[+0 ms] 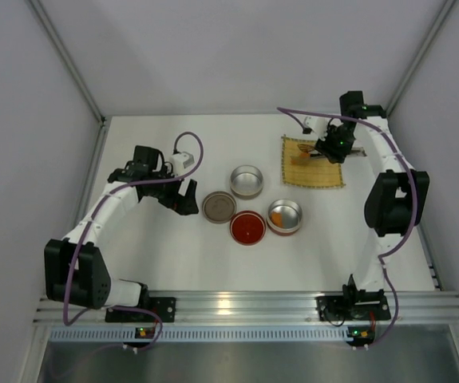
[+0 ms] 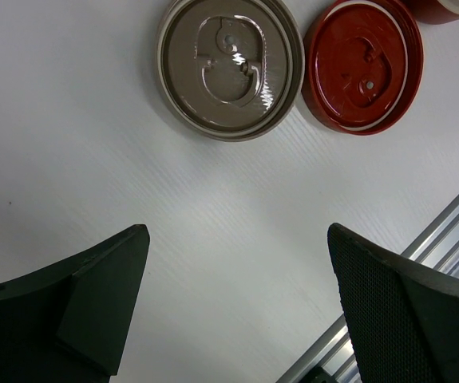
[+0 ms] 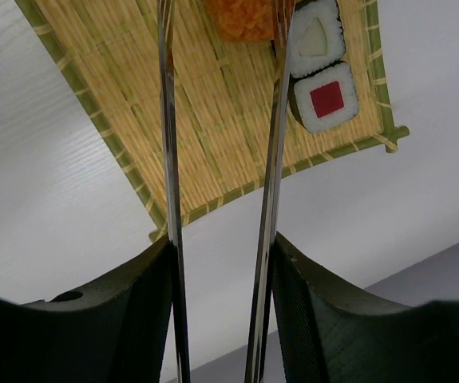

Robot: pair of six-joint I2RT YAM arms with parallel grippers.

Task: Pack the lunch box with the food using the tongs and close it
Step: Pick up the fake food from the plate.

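My right gripper [image 3: 223, 242] is shut on the silver tongs [image 3: 168, 120], one thin arm against each finger. The tongs reach out over the yellow woven mat [image 3: 213, 128]. Their tips flank an orange fried piece [image 3: 249, 17] at the top edge of the right wrist view; I cannot tell if they touch it. Two white sushi rolls [image 3: 327, 98] lie on the mat just right of the tongs. The lunch box shows as two round metal tins: one empty [image 1: 247, 181], one [image 1: 284, 216] holding an orange piece. My left gripper [image 2: 237, 231] hangs open over bare table with nothing between its fingers.
A brown lid [image 2: 231, 68] and a red lid [image 2: 363, 65] lie flat on the table ahead of the left gripper. The aluminium rail [image 1: 237, 305] runs along the near edge. Grey walls [image 1: 29, 120] enclose the table on three sides.
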